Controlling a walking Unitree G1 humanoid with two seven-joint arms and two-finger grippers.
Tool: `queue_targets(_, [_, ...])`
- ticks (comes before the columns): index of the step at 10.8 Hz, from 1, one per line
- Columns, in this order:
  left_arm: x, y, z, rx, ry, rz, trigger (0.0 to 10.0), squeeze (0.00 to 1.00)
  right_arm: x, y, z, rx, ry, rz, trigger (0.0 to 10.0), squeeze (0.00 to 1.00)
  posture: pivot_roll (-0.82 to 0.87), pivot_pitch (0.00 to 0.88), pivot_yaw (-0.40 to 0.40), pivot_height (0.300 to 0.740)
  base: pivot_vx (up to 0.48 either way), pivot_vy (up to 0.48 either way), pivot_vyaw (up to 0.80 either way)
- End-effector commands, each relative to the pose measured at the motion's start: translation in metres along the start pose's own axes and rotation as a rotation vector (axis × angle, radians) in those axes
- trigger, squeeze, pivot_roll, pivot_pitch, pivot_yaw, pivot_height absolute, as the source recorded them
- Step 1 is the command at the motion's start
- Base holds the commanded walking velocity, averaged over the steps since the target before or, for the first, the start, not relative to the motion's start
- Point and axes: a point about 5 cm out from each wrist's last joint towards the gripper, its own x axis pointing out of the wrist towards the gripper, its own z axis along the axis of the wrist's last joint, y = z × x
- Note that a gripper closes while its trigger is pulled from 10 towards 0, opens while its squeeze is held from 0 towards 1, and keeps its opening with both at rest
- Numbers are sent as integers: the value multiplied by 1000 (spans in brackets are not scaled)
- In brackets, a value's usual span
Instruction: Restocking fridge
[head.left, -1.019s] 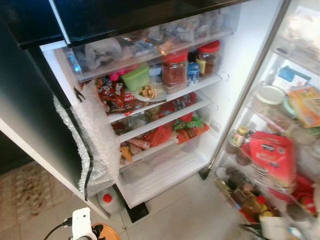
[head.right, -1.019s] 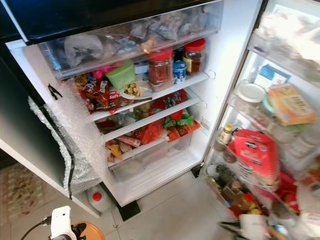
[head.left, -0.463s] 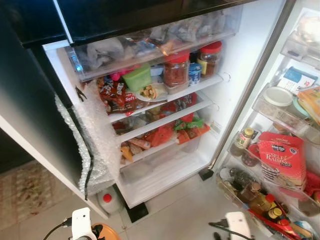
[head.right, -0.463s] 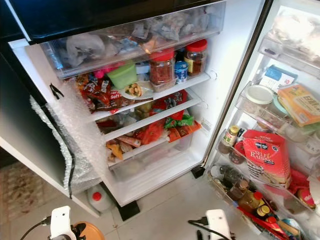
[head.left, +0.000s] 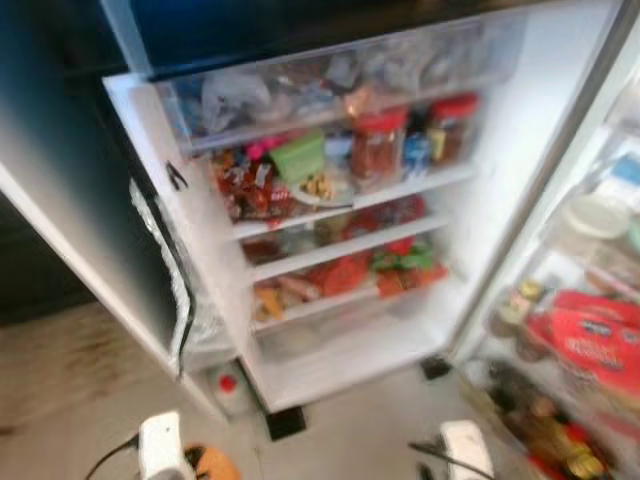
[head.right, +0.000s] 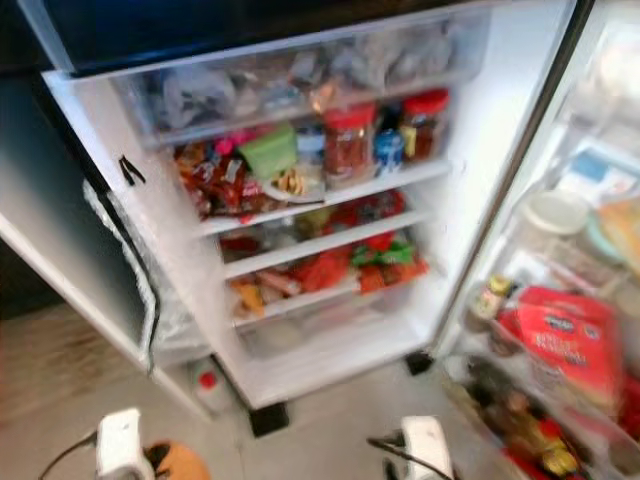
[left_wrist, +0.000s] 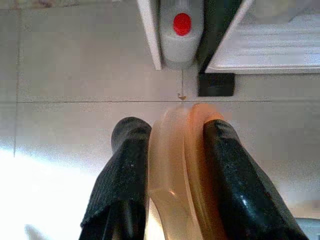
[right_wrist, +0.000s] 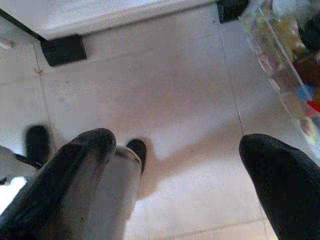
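Note:
The fridge (head.left: 520, 130) stands open in front of me, blurred in the eye views. Its shelves hold red-lidded jars (head.left: 380, 150), a green tub (head.left: 298, 155) and packets of food. Low at the left, my left gripper (left_wrist: 172, 125) is shut on an orange translucent plastic item (left_wrist: 175, 165), held edge-on between the two fingers above the tiled floor; the item also shows orange in the eye views (head.left: 212, 466). My right gripper (right_wrist: 177, 142) is open over the floor tiles, with nothing between its fingers. Its white wrist (head.left: 466, 446) sits low before the fridge door.
The open door at the right carries crowded shelves with a red bag (head.left: 590, 335) and bottles (head.right: 520, 430). A white jug with a red cap (left_wrist: 181, 30) stands on the floor by the fridge's left corner, beside bubble wrap (head.left: 185, 300). A rug (head.left: 60, 350) lies at the left.
The whole picture has shifted and blurred, so the camera is moving. The right arm's white wrist has moved left at the bottom. The left gripper still holds the orange item.

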Motion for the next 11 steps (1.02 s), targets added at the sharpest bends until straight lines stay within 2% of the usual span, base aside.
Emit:
queue_targets(1, [-5,4,-26,17,103,11,10000,0,1,5,0,18,-1,7,10000,0,-75,88,24,740,0,-285,0])
queue_targets(4, [-5,2,-23,12,92,4,10000,0,1,6,1,29,-1,-2,10000,0,-77,87,23,740,0,-287,0])
queue_targets(7, [-2,-3,-10,2,32,-20,10000,0,1,7,-1,29,9,2,10000,0,-75,83,21,740,0,-191,0])
queue_targets(8, [2,-11,9,-16,-36,-79,10000,0,0,5,-4,28,17,0,10000,0,-74,84,20,740,0,0,0])
queue_targets(10, [4,-18,41,-96,-181,-135,10000,0,-1,3,-8,30,25,-2,10000,0,-78,82,21,740,0,0,0])
queue_targets(11, [2,-27,83,-146,-359,-218,10000,0,-2,1,-14,32,35,-6,10000,0,-78,78,21,740,0,0,0])
